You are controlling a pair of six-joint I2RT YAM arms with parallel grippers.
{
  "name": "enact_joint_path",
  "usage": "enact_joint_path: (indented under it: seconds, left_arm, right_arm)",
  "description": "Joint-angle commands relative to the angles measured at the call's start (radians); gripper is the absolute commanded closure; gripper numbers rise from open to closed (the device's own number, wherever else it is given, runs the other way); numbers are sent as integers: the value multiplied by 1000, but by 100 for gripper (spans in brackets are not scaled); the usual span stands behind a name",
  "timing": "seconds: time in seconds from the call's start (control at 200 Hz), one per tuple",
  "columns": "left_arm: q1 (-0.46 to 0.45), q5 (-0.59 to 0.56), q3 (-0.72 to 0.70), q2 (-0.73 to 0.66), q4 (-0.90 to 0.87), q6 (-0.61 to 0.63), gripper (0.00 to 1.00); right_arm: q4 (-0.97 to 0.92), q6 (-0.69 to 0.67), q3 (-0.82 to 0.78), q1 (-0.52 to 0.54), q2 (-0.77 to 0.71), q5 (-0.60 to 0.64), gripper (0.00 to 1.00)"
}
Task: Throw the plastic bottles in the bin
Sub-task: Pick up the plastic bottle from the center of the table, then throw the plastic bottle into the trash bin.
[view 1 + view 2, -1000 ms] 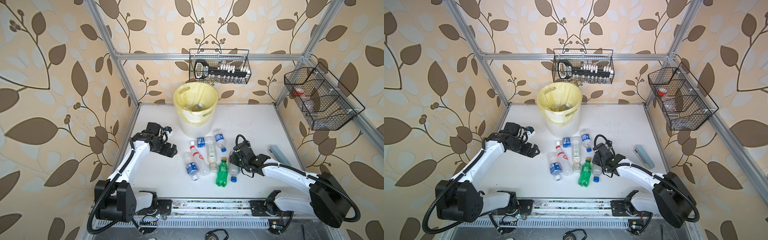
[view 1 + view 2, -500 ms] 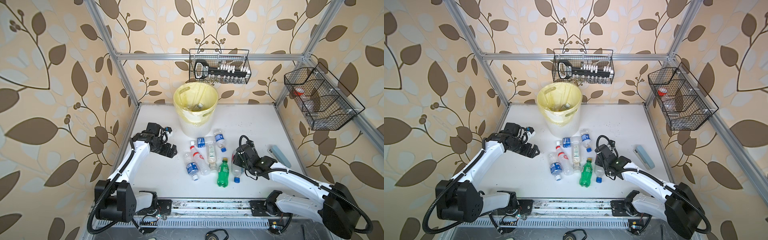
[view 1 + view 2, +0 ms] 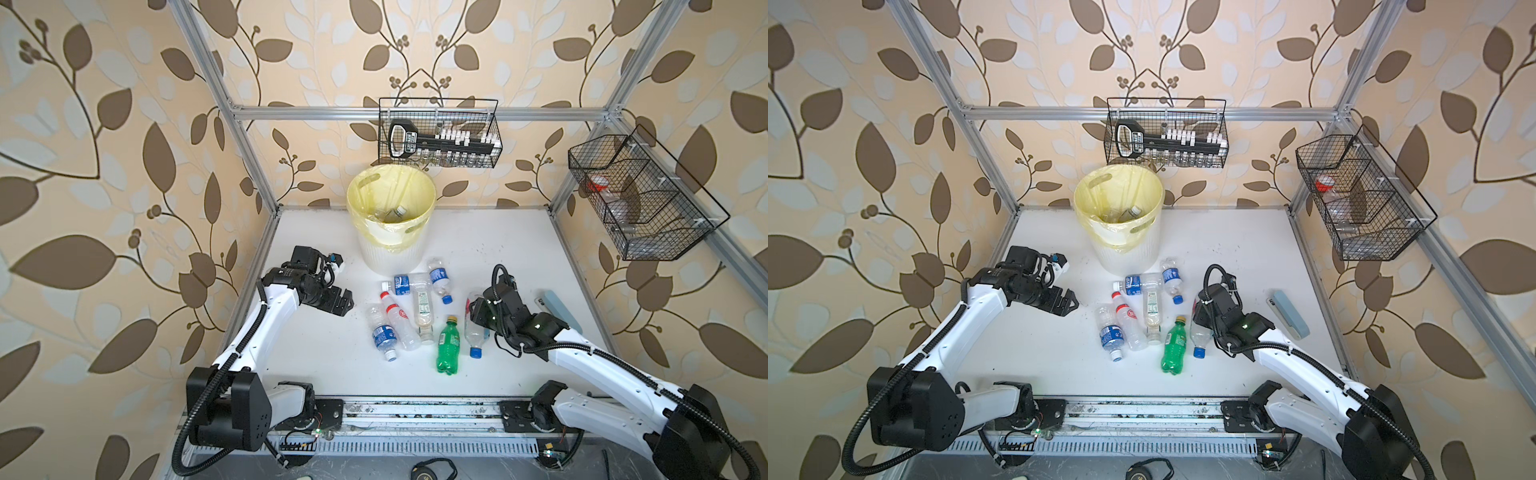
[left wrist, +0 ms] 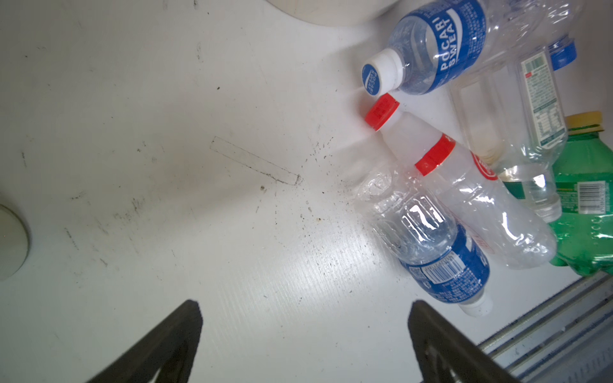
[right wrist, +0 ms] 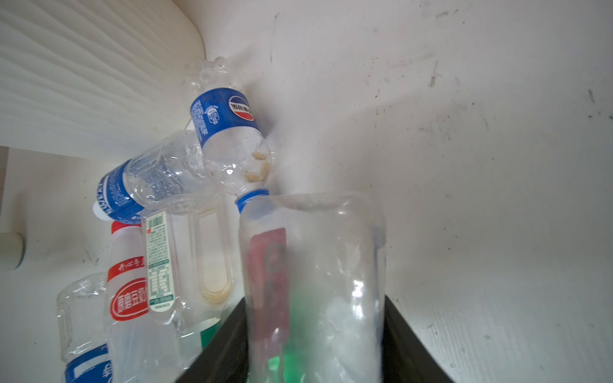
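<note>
The right gripper (image 5: 315, 331) is clamped on the sides of a clear bottle (image 5: 315, 272) with a red label and blue cap, which sits just beside a green bottle (image 3: 449, 345) on the right-hand side of the pile. The other bottles (image 3: 422, 307) lie loose on the tabletop (image 3: 519, 249) in front of the bin (image 3: 390, 259), which stands at the back with bottles already inside. The left gripper (image 3: 343, 305) hangs with its jaws spread wide over bare tabletop on its own side of the pile, touching nothing.
</note>
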Motion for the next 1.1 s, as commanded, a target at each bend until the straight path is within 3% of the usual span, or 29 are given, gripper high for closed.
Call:
enact_joint_path:
  seconds: [0.0, 0.46, 1.095]
  left_arm:
    - [5, 3, -5, -23, -4, 24, 1]
    - [9, 20, -5, -33, -7, 28, 1]
    - [26, 33, -2, -34, -14, 27, 1]
  right_arm:
    - [32, -41, 77, -8, -39, -17, 47]
    - [159, -178, 238, -30, -77, -93, 47]
    - [247, -312, 574, -32, -40, -124, 49]
